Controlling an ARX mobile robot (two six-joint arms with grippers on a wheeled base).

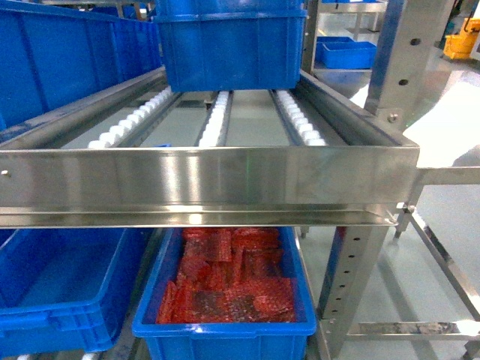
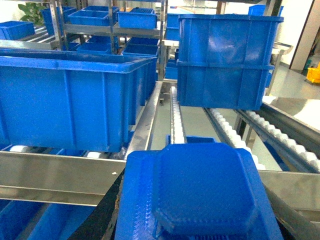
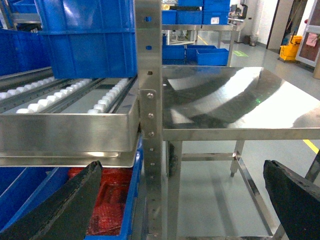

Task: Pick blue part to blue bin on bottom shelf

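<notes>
The steel rack level (image 1: 210, 176) with white rollers (image 1: 217, 120) filled the head view, a stacked blue bin (image 1: 232, 45) at its far end. Below it sat the bottom shelf's bins: one blue bin (image 1: 45, 292) on the left, another bin (image 1: 225, 330) holding red parts (image 1: 225, 285) beside it. A steel bench (image 3: 240, 105) stood right. The blue part (image 2: 200, 195) sat near the left wrist camera, gripped in the left claw. The right claw (image 3: 185, 200) was spread wide, holding nothing.
</notes>
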